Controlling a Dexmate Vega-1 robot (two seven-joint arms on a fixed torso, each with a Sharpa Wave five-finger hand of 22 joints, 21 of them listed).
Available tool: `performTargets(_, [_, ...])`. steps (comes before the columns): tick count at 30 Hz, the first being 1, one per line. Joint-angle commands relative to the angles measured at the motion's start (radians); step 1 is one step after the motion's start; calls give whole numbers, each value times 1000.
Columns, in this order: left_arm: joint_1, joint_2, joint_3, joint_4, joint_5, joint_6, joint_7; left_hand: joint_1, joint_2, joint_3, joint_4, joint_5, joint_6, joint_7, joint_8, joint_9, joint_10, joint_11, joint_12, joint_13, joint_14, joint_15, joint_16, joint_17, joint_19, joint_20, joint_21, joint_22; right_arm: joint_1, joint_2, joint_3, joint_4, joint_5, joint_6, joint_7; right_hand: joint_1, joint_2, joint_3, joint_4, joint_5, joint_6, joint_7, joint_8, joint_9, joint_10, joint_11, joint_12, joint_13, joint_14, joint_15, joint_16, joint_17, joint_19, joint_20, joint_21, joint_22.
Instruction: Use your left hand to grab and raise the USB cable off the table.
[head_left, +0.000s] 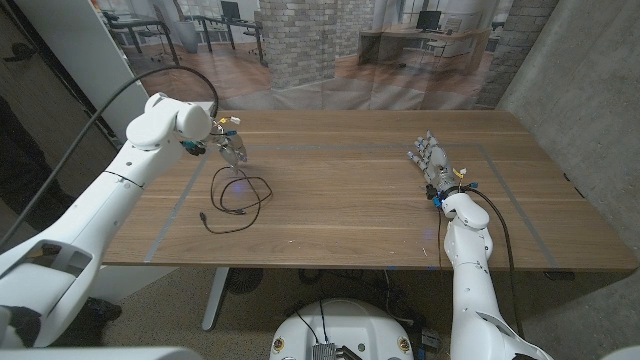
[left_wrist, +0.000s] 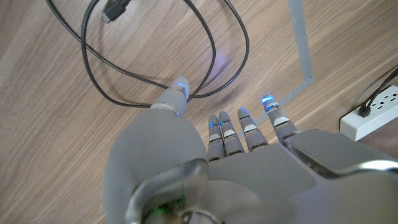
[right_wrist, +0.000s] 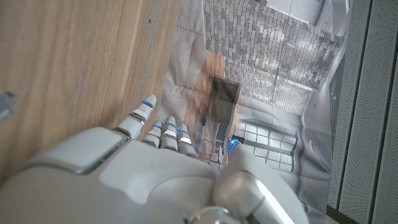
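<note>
A wooden table (head_left: 380, 200) seen from above holds one black USB cable (head_left: 238, 200), lying in loose, overlapping loops on the robot's left half of the tabletop. One plug end rests at the near-left tip of the tangle. No container is on the table.

Two robot hands are in view. The left hand (head_left: 230, 146) hangs over the far end of the cable loops, fingers pointing down toward them. In the left wrist view the left hand (left_wrist: 211, 162) has its fingers spread apart, and its thumb tip sits right at a bend of the cable (left_wrist: 155, 74); whether it touches the cable cannot be told. Nothing is grasped; the hand is released. The same view shows one dark plug (left_wrist: 116, 9) inside the loops, a strip of grey tape (left_wrist: 300, 43) on the wood, and one white power strip (left_wrist: 373, 115) on the table beyond the tape.

The right hand (head_left: 430, 160) stands on the robot's right side of the table, well apart from the cable, fingers extended and holding nothing.
</note>
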Motion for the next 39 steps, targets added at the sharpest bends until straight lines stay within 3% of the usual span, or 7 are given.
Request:
performTargets(1, [-3,7,20,-2,29,-9,-13,20,1,-1,-4,4,-2,-5,-1,5,-1,-3,3,4,3,-8,0,4,8,1,-2,2,-4,0,3,-2,3,0,0,-7,-1,-3,-3,0,0,-3,5,5,1,9,5,5,-5,5,3,5,0,3,5,3])
performTargets(39, [-6,-9,45,26,42,-49,-8,77,32,-20,-2,-2,30,-17,7,7,5,-4,6,17,1,-12,-2,2,21,1,-8,2,-4,4,-1,-4,-1,6,-9,-10,-1,-6,-3,2,3,-9,6,5,2,8,5,5,-5,7,3,4,0,3,5,3])
